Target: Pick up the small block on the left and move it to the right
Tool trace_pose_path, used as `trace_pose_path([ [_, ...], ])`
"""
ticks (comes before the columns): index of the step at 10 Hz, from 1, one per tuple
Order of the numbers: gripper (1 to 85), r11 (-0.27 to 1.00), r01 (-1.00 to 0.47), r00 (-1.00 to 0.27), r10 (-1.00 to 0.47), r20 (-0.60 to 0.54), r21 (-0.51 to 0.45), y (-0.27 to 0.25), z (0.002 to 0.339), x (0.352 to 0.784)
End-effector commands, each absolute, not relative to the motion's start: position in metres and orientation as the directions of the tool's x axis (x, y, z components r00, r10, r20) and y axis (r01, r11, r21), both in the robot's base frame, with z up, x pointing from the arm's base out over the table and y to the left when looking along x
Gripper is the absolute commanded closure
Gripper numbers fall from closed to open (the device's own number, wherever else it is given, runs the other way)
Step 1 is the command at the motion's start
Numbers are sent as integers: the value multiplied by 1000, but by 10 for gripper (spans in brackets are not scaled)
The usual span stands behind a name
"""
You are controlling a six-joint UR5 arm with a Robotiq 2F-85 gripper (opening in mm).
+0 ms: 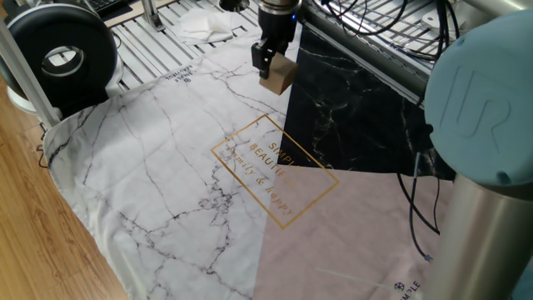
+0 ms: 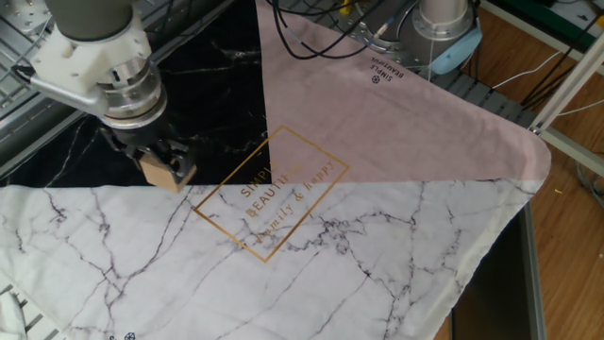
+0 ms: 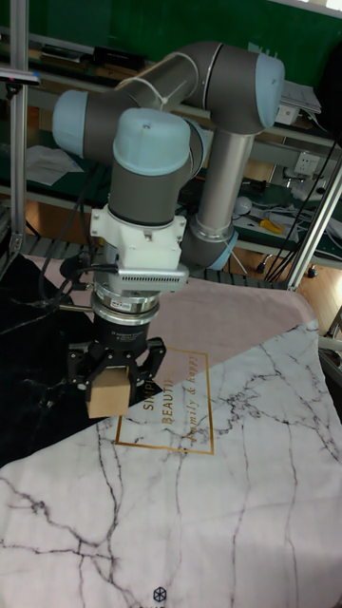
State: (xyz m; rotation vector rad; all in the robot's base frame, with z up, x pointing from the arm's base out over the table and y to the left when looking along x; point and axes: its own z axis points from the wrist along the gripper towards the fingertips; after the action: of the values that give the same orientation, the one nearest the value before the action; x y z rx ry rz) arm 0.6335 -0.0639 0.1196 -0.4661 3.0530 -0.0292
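- Gripper [image 3: 112, 391] closed on the small block [image 3: 108, 396]; dark fingers sit against opposite faces, block filling the gap between them. Same hold reads in one fixed view [image 1: 275, 71] and in the other fixed view [image 2: 156, 168].
- Block position: between the fingertips, directly under the wrist, no offset from the claw. It appears clear of the cloth [image 2: 377, 264], judged from the lit underside edge in the tall view; the exact gap cannot be told.
- Below it: the seam where the black marble panel [image 1: 350, 117] meets the white marble panel [image 1: 158, 175], near a corner of the gold printed frame [image 1: 275, 171].
- Relation that matters next: the block rides with the claw, so direction is set by the arm. In the tall view the load hangs at the left, with frame, pink panel [image 2: 377, 113] and most white marble lying to the right. Judgement: the claw is turning nearly in place.
- Long axis: none; the block is a cube, so no end leads.
- Arm: only one, its base [image 2: 444, 33] at the far side of the pink panel.
- Block look: plain tan, wood-like, sharp edges, no marks, about as wide as the claw. Upper part hidden by fingers.
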Motion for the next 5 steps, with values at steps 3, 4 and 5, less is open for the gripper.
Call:
trace_pose_path([
  [3, 847, 943, -332, -941, -333, -64, -39, -65, 121, 638],
  [4, 847, 952, -307, -950, -306, -64, 2, -56, 121, 634],
  [5, 847, 964, -265, -964, -264, -43, 17, -28, 124, 632],
])
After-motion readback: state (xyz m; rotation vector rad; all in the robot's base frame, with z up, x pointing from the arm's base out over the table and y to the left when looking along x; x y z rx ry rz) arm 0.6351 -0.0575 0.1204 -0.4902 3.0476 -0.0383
